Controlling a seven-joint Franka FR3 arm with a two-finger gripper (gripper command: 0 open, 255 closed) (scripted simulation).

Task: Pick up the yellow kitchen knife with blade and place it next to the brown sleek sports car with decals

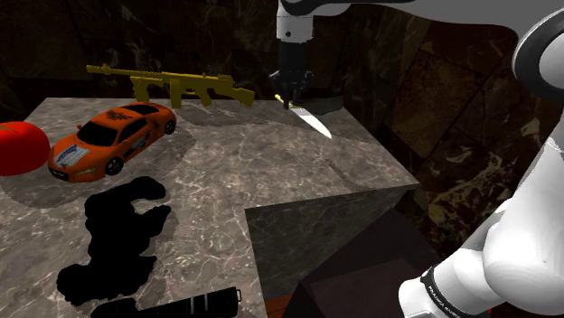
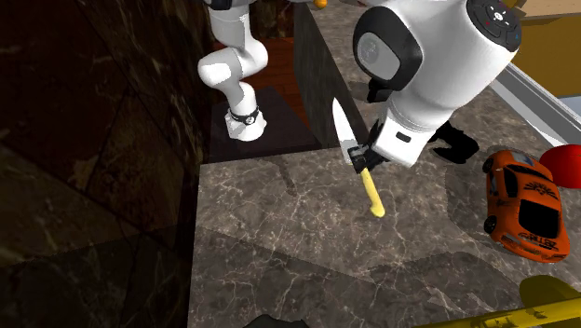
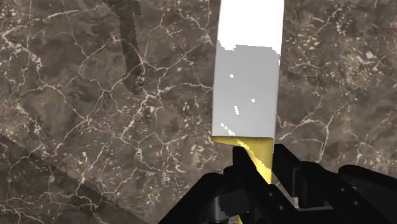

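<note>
broadly, the dark marble surface (image 1: 271, 181) carries everything, and the white arm (image 2: 438, 65) reaches over its far right corner as the shoulder view shows it. the orange sports car (image 1: 113, 137) with decals sits near the left edge, with a red rounded thing (image 1: 23, 146) just beside it at that edge and a yellow toy rifle (image 1: 172, 86) lying along the far edge behind it. the knife (image 1: 312, 117), with a yellow handle and a pale blade, is at the far right corner, well apart from the car. it looks lifted clear of the marble, its blade slanting out from the hand. the gripper (image 1: 291, 98) has its jaws clamped on the knife where handle meets blade; the wrist view shows the black fingers (image 3: 243, 168) pinching the yellow handle just under the blade. so the pick looks done; what is left, i judge, is the carry across toward the left edge, a descent beside the car without touching it, and the release
</note>
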